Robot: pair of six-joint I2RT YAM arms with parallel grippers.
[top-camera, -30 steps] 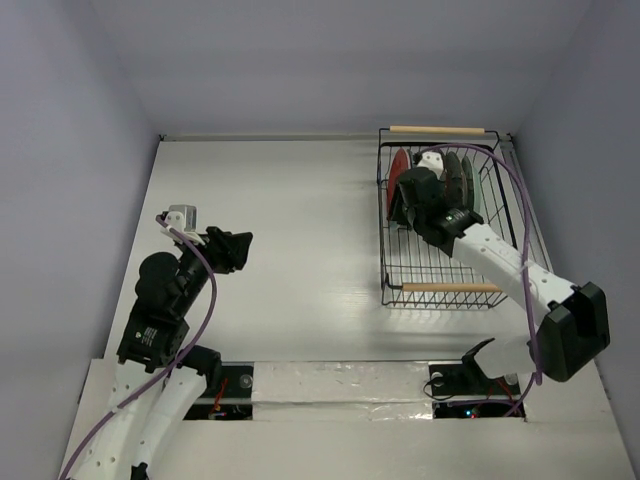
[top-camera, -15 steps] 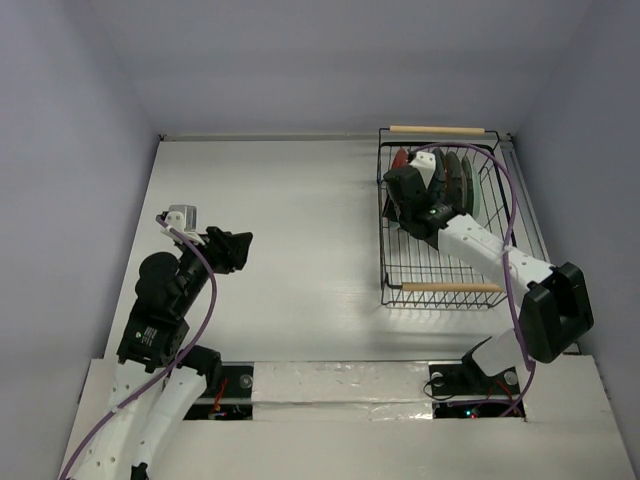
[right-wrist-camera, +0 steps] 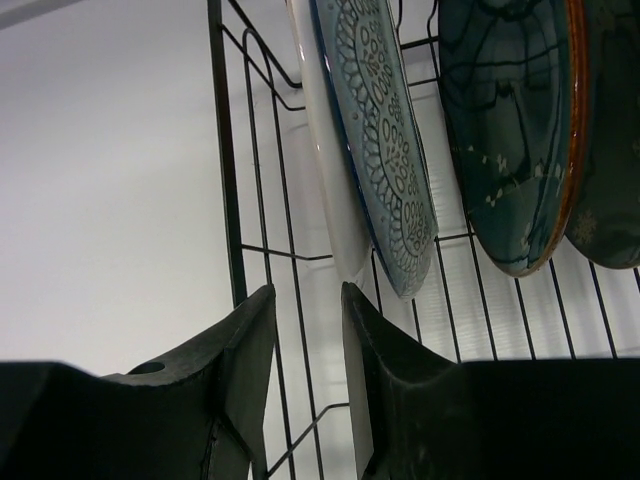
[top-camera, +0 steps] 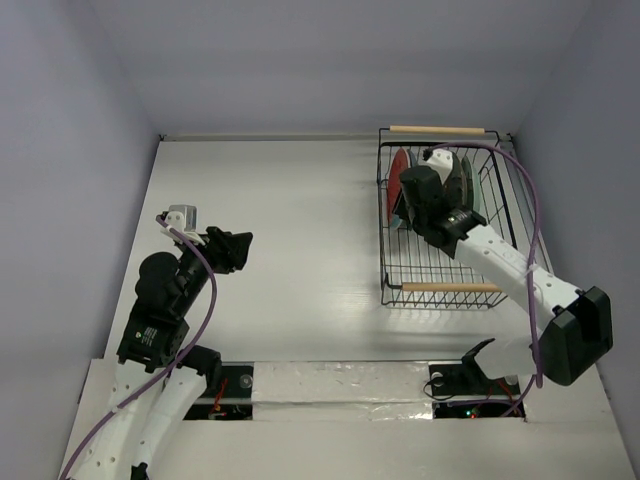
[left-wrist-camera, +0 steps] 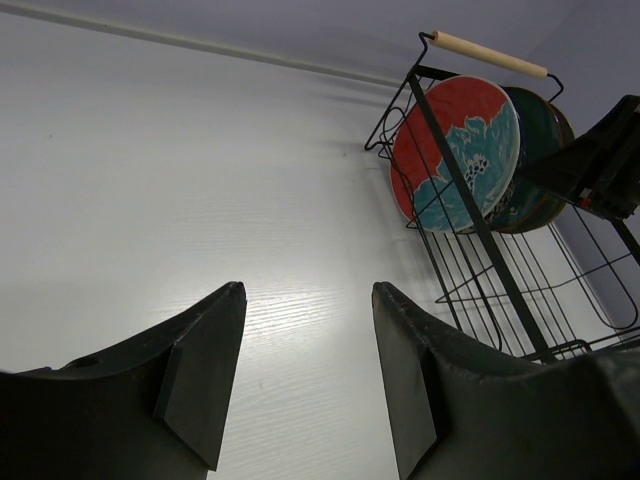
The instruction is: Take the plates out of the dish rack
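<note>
The left end effector [left-wrist-camera: 308, 300] hangs released over the desk [left-wrist-camera: 150, 150], the rack [top-camera: 383, 240] far to its right. The right end effector [right-wrist-camera: 303, 300], fingers narrowly parted and empty, sits just above the upright plates [right-wrist-camera: 380, 150]. They look stiff, glazed, probably slippery and breakable, so pinch the nearest rim.

The white table [top-camera: 300, 230] is carrying the rack [top-camera: 448, 287], which is sitting flat in the far right corner. The rack's far handle is lying near the back wall, its right side is running close to the table's right edge, and its near handle is facing the arm bases [top-camera: 195, 372], which are standing along the near edge
</note>
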